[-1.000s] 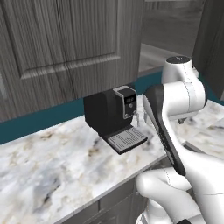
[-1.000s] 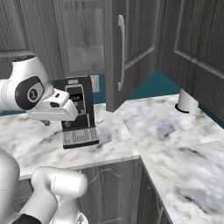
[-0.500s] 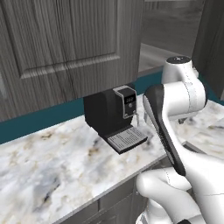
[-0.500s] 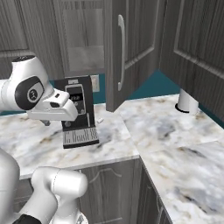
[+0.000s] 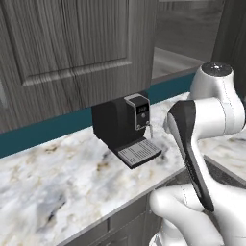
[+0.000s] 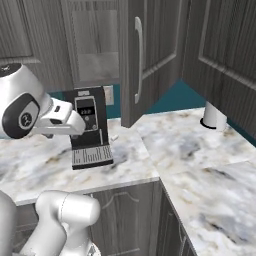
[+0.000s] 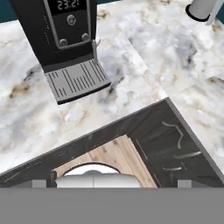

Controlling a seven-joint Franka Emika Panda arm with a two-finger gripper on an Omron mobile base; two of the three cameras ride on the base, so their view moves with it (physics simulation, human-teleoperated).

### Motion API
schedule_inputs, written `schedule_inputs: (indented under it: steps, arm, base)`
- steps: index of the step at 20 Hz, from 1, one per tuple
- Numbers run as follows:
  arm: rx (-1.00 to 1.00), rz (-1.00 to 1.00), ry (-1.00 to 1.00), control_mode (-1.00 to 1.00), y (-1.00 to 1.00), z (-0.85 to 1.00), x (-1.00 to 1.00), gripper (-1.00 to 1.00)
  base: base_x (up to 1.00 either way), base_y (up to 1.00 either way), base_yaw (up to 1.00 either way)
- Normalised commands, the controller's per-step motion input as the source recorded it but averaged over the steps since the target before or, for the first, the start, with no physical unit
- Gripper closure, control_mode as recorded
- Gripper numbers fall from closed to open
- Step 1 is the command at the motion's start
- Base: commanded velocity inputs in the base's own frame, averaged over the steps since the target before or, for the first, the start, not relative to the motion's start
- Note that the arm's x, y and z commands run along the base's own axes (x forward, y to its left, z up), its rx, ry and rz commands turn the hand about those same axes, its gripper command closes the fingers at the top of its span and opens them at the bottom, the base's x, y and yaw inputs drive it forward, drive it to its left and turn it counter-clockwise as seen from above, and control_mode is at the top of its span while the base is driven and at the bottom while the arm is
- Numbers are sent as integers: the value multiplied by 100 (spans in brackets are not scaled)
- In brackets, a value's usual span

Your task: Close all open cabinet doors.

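Gripper: jaws spread wide, nothing between them; the hand looks down over the counter edge, carried low beside the robot's own body and not near any door.

Cabinet door (image 6: 142,55): tall dark grey wood-grain panel with a slim vertical silver handle (image 6: 138,60). Stands swung well out from the wall cabinet, above and ahead of the gripper, its free edge hanging over the counter. Status: open, not yet touched.

Second cabinet door (image 6: 220,47): same finish, up and to the right of the gripper, also angled out over the corner run of counter. Status: appears open; hinge side is out of frame, so the angle is a judgement.

Cabinet interior (image 6: 95,45): pale shelf space exposed behind the open door, above the coffee machine.

Coffee machine (image 6: 90,125): black, with drip tray, directly ahead of and below the gripper on the marble counter (image 6: 200,165).

White cylinder (image 6: 214,116): stands on the counter in the far right corner, well apart from the gripper.

Progress: no door judged closed so far. Remaining: raise the arm to the nearer door, push it flat, then deal with the right-hand one.
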Motion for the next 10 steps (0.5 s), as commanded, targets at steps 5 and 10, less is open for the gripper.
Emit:
schedule_inputs:
  steps: [5, 10]
  arm:
    - [-1, 0, -2, -100, -23, 74, -34, -100]
    - [0, -5, 0, -100, -7, 76, -74, -100]
  base:
    - [0, 0, 0]
    - [0, 0, 0]
